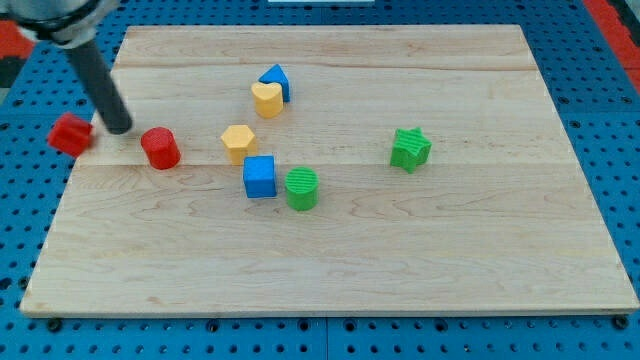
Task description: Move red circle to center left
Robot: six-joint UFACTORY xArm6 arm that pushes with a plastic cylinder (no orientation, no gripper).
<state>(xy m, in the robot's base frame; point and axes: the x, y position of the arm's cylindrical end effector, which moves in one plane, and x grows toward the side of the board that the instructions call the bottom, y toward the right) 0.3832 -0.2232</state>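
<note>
Red circle (160, 148) stood on the wooden board (420, 250) close to its left edge, roughly midway between the top and bottom edges. My tip (119, 128) rested on the board just to the view's left of the red circle and slightly nearer the top edge; whether the two were touching could not be told. The rod carried no jaws and held nothing. A second red block (70, 133), of irregular shape, sat at the left edge itself, partly overhanging it, just beyond the tip, so that the tip lay between the two red pieces. Nothing else stood near the red circle on its left side. Toward the board's middle, a yellow hexagon block (238, 142) lay to the view's right of the red circle, with a blue cube (259, 176) just below it and a green cylinder (301, 188) beside the cube. Nearer the top edge, a yellow heart-shaped block (266, 99) touched a blue triangular block (276, 80). A green star block (410, 148) stood well apart toward the right edge. No containers were seen.
</note>
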